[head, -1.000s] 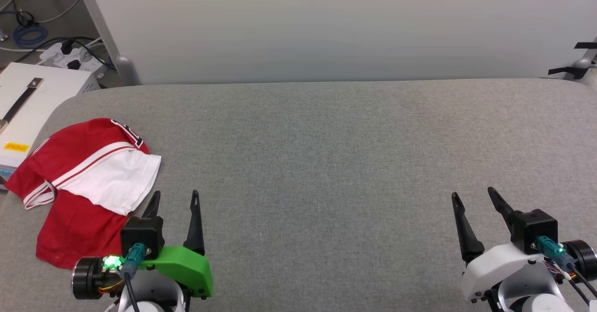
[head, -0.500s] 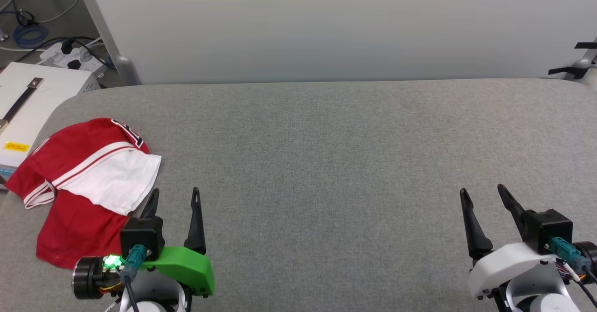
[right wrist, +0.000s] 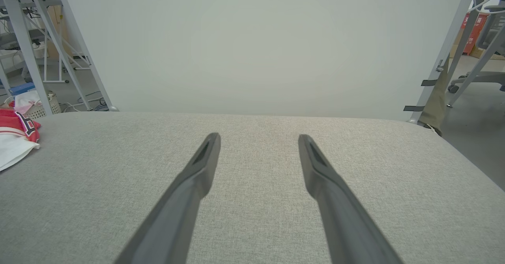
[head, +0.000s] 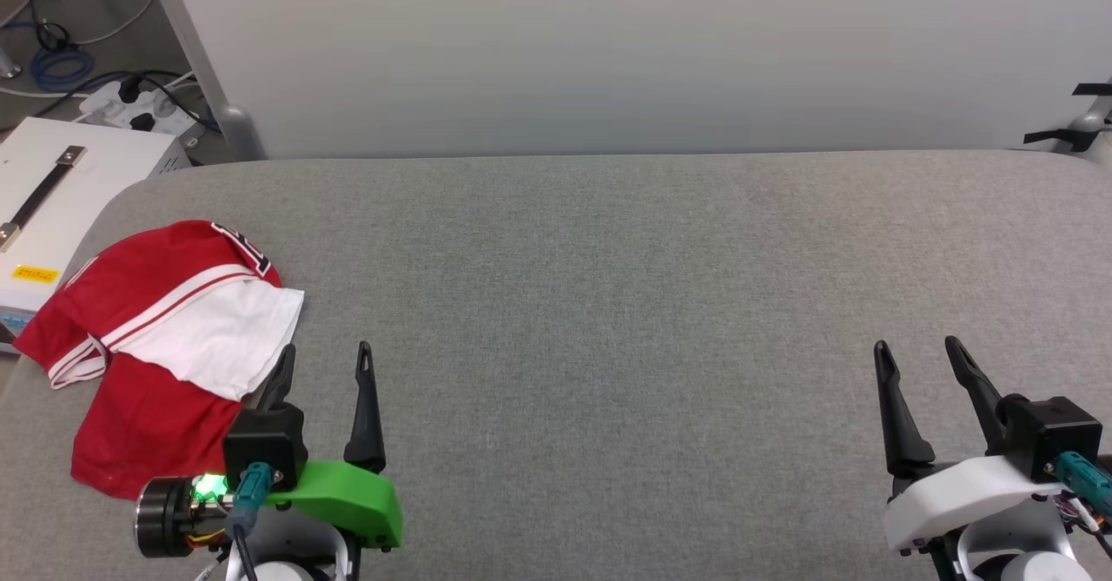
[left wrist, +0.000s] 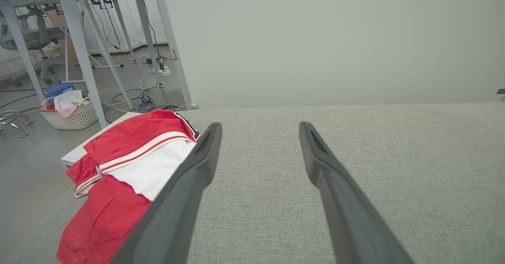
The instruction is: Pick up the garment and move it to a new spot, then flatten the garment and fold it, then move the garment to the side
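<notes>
The garment (head: pixel 165 338), a red jersey with a white sleeve and striped trim, lies folded in a rough heap at the left end of the grey table (head: pixel 608 320), part of it hanging past the table's left edge. A bit of black lettering shows at its top. My left gripper (head: pixel 326 355) stands open just right of the garment (left wrist: pixel 130 165), nothing between its fingers. Far off at the lower right, my right gripper (head: pixel 916 348) is open and empty over bare cloth. In the right wrist view the garment (right wrist: pixel 15 137) sits at the far left, well away from the gripper (right wrist: pixel 258 137).
A white partition (head: pixel 608 51) stands behind the table. Left of the table sit a white box with a handle (head: pixel 52 207), power strips and cables (head: pixel 130 103). A laundry basket (left wrist: pixel 71 112) and metal frame legs (left wrist: pixel 86 51) are on the floor beyond.
The right gripper has shifted right and slightly up in the head view. The picture has drifted slightly. The left gripper stays beside the garment, both stand open.
</notes>
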